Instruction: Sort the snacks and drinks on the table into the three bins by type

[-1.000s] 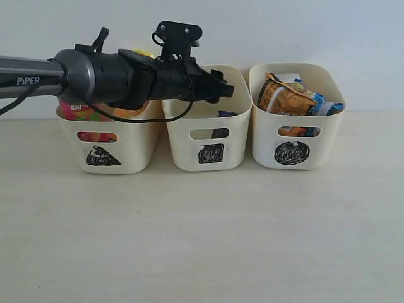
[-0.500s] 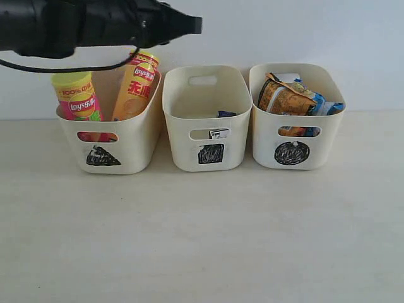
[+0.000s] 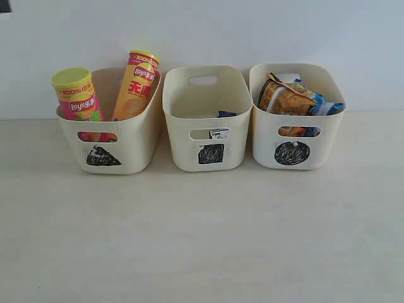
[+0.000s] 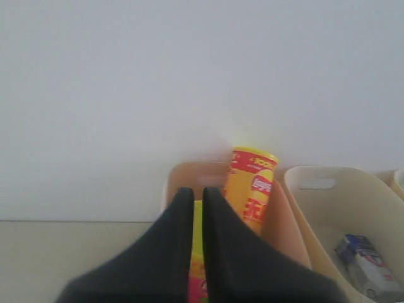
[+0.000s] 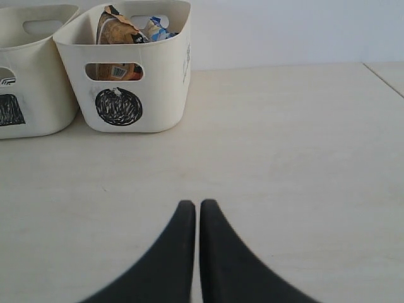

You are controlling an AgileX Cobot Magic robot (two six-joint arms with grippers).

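Note:
Both chip tubes stand in the triangle bin [image 3: 126, 136]: the pink tube [image 3: 77, 95] and the yellow-red tube [image 3: 136, 85]. The square bin [image 3: 183, 139] holds the white-and-blue carton [image 3: 219, 133] and the dark purple carton [image 3: 226, 114]. In the circle bin [image 3: 328, 136] lie the orange bag [image 3: 284, 98] and the blue-white bag [image 3: 322, 106]. My left gripper [image 4: 197, 192] is shut and empty, high up and drawn back, in front and to the left of the triangle bin [image 4: 284, 227]. My right gripper [image 5: 192, 205] is shut and empty over bare table, in front of the circle bin [image 5: 158, 82].
The three bins stand in a row against a white wall. A dark bit of the left arm [image 3: 5, 5] shows at the corner of the exterior view. The pale table [image 3: 202, 240] stretches in front of the bins.
The left arm has pulled up and to the left, almost out of the exterior view, uncovering the triangle and square bins. The bins and their contents have not moved.

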